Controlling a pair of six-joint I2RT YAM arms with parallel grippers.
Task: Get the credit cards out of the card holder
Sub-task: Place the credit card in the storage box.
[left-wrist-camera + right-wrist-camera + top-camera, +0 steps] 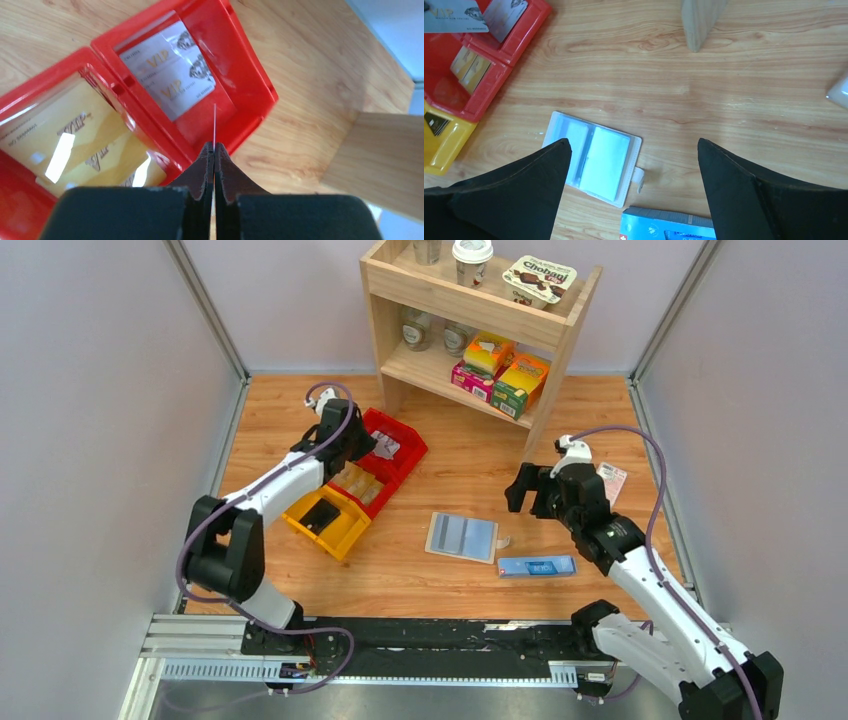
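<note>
The card holder (pixel 462 536) lies open and flat on the wooden table, its clear sleeves facing up; the right wrist view shows it (pixel 594 157) just below and left of my right gripper (pixel 633 142). That right gripper (pixel 527 490) hovers above the table, open wide and holding nothing. My left gripper (pixel 352 435) is over the far red bin (pixel 250 65), shut on a thin credit card (pixel 214 122) seen edge-on. Silver VIP cards (pixel 172 75) lie in that bin. Gold cards (pixel 65 140) lie in the neighbouring red bin.
A yellow bin (pixel 330 520) with a black card sits in front of the red bins. A long blue box (pixel 536 566) lies right of the card holder. A small pink-white packet (pixel 612 480) lies at the right. A wooden shelf (pixel 480 320) with groceries stands at the back.
</note>
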